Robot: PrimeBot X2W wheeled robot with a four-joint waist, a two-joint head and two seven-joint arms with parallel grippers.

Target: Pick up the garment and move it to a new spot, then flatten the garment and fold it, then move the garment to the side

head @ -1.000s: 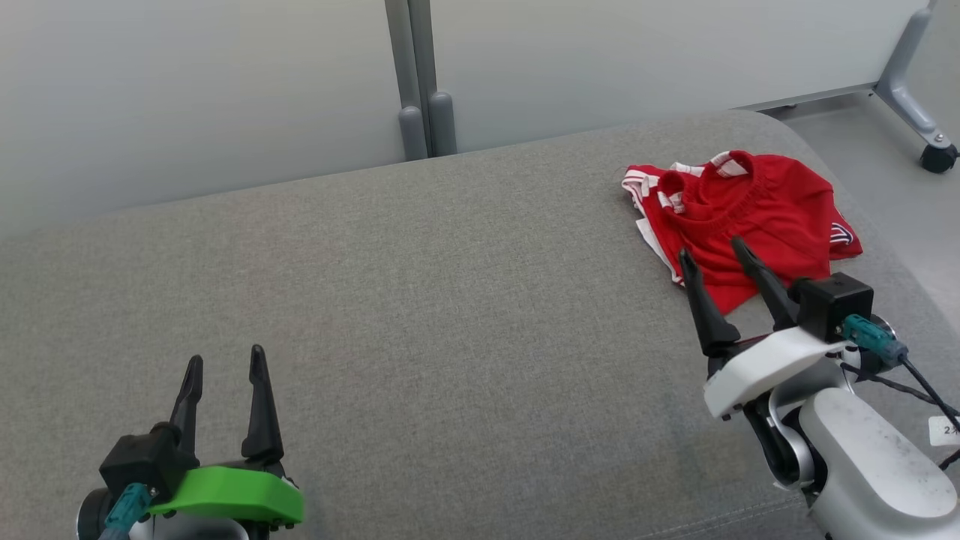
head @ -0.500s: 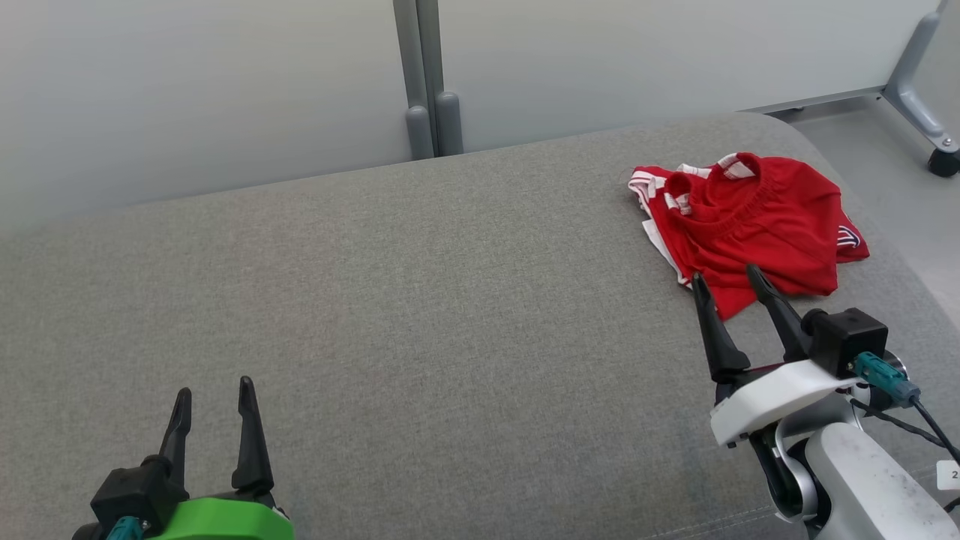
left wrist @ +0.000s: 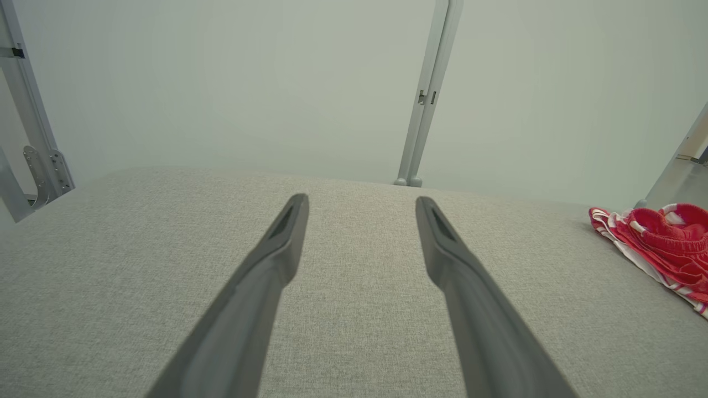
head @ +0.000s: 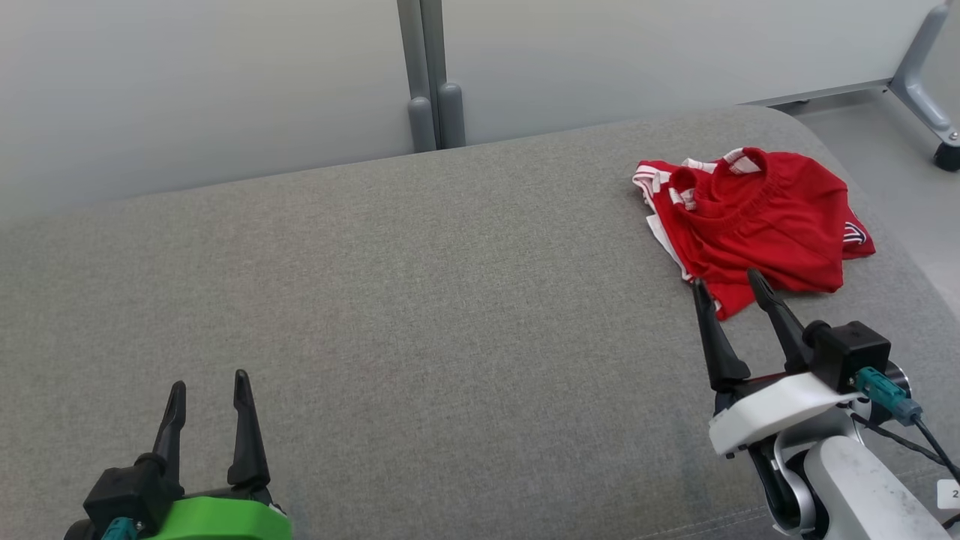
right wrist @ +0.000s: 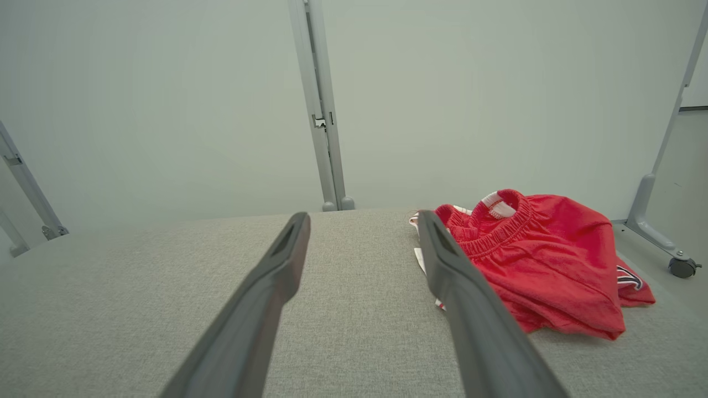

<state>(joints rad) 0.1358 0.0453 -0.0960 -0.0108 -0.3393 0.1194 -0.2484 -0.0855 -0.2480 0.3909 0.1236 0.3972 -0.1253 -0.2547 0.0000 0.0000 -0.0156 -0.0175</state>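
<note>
grey fabric surface (head: 450, 300) stands before pale partition panels (head: 225, 90). the red garment (head: 757, 225), white-striped, lies loosely folded at the surface's far right end. the right fingers (head: 772, 304) are spread wide and empty, tips well above the surface, short of the garment. the left fingers (head: 241, 420) are also wide and empty, over the near left, well apart from the garment.

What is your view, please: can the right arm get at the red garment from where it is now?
Probably yes. The right end effector stands open with its fingertips well above the surface, short of the red garment, and nothing lies between them on the grey cushion.
</note>
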